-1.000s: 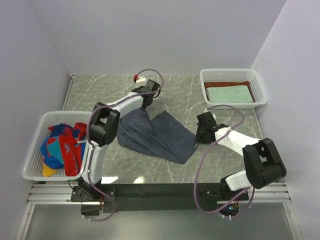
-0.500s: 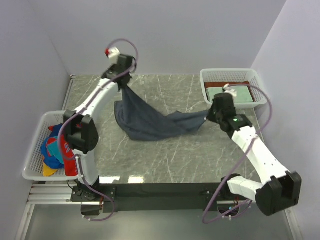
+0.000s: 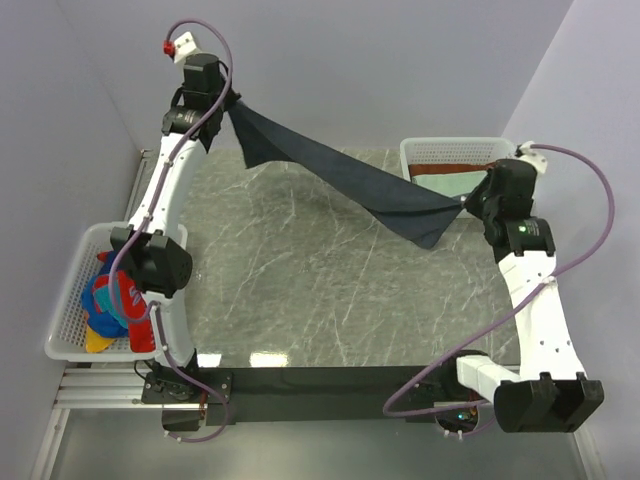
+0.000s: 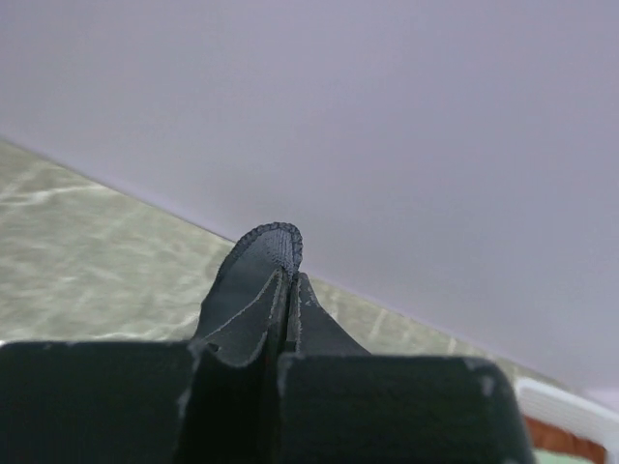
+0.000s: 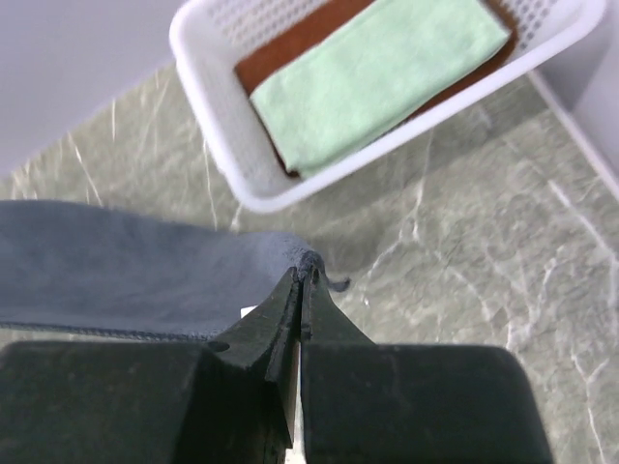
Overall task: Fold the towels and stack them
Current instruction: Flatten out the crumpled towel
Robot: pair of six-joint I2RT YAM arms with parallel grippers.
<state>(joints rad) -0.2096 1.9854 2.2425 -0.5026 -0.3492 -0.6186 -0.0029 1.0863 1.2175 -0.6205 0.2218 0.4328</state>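
Note:
The dark slate-blue towel [image 3: 340, 175] hangs stretched in the air above the table, held at two corners. My left gripper [image 3: 228, 103] is raised high at the back left, shut on one corner [image 4: 271, 253]. My right gripper [image 3: 468, 201] is raised at the right, shut on the other corner [image 5: 308, 261]; the cloth [image 5: 116, 266] spreads to its left. A folded mint-green towel [image 3: 452, 184] lies on a rust-brown towel [image 3: 430, 173] in the white basket [image 3: 440, 148] at the back right, also in the right wrist view [image 5: 377, 77]. Bright patterned towels [image 3: 125, 300] fill the left basket.
The marble table top [image 3: 330, 290] lies below the lifted towel. The white mesh basket [image 3: 70, 300] hangs off the left edge. Grey walls close in at the back and both sides. The right basket's rim [image 5: 222, 164] is just beyond my right gripper.
Both arms have risen and spread apart, lifting the slate-blue towel off the table. The left gripper went to the far back left, the right toward the right basket. The towel now hangs taut.

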